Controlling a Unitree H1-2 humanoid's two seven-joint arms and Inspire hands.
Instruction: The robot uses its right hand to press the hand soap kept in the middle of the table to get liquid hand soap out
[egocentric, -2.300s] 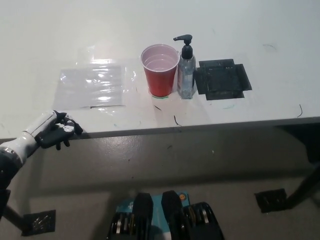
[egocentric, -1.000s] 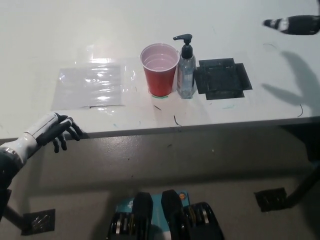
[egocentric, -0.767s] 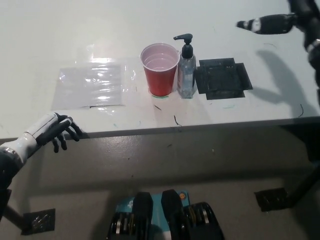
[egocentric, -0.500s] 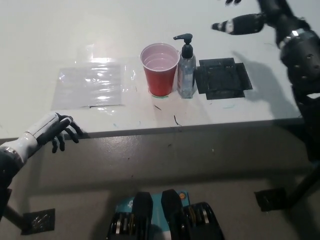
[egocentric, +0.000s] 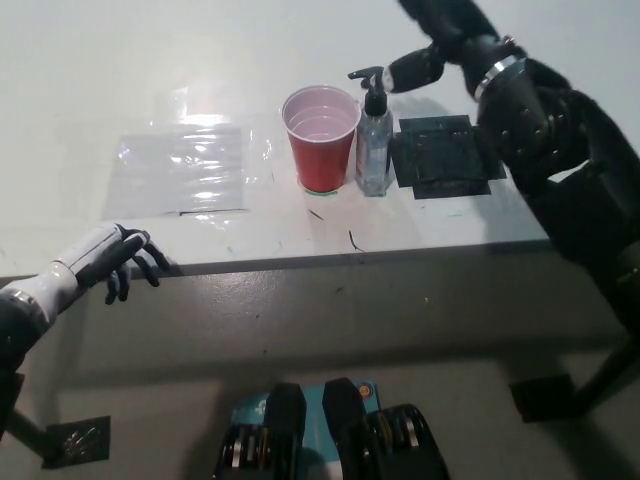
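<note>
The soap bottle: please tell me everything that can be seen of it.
The soap bottle is small, of clear plastic, with a black pump head whose spout points to picture left. It stands upright near the middle of the white table, right beside the red cup, with a black square patch on its other side. The right hand is still moving in toward the pump top; it is not pressing yet.

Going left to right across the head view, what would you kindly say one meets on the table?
Left hand at the edge → plastic sheet → red cup → soap bottle → black square.
</note>
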